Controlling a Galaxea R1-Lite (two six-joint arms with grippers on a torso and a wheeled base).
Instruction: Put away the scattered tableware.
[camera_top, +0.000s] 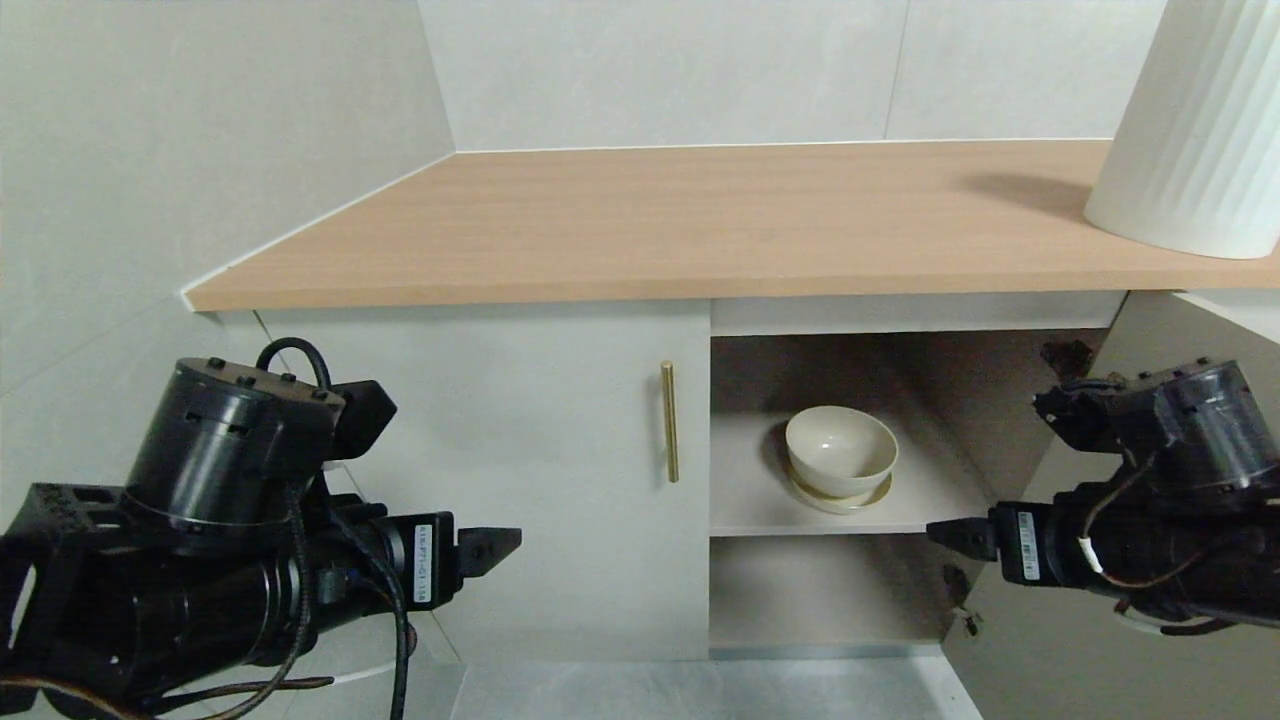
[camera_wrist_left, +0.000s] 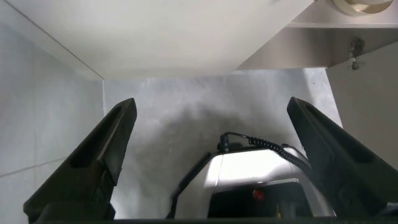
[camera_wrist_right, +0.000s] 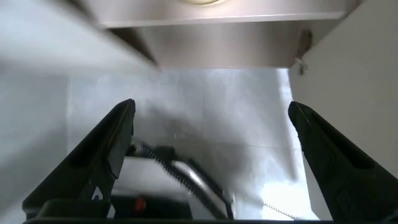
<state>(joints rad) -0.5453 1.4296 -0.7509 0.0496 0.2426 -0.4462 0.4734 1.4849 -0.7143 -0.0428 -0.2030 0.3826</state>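
A cream bowl (camera_top: 841, 448) sits on a cream plate (camera_top: 836, 496) on the upper shelf (camera_top: 750, 505) of the open cabinet compartment. My left gripper (camera_top: 490, 548) hangs low in front of the shut left door, its fingers (camera_wrist_left: 93, 168) spread wide with nothing between them. My right gripper (camera_top: 950, 535) is just outside the compartment's right side, below and to the right of the bowl, also open and holding nothing; its fingers (camera_wrist_right: 106, 155) stand wide apart. The plate's rim (camera_wrist_left: 360, 5) shows beyond the left gripper, and the same rim (camera_wrist_right: 199, 2) beyond the right one.
The wooden countertop (camera_top: 700, 220) carries a white ribbed vessel (camera_top: 1195, 130) at the far right. The left cabinet door has a gold handle (camera_top: 669, 421). The right door (camera_top: 1040, 660) stands swung open beside my right arm. A lower shelf space (camera_top: 820, 590) lies beneath the bowl.
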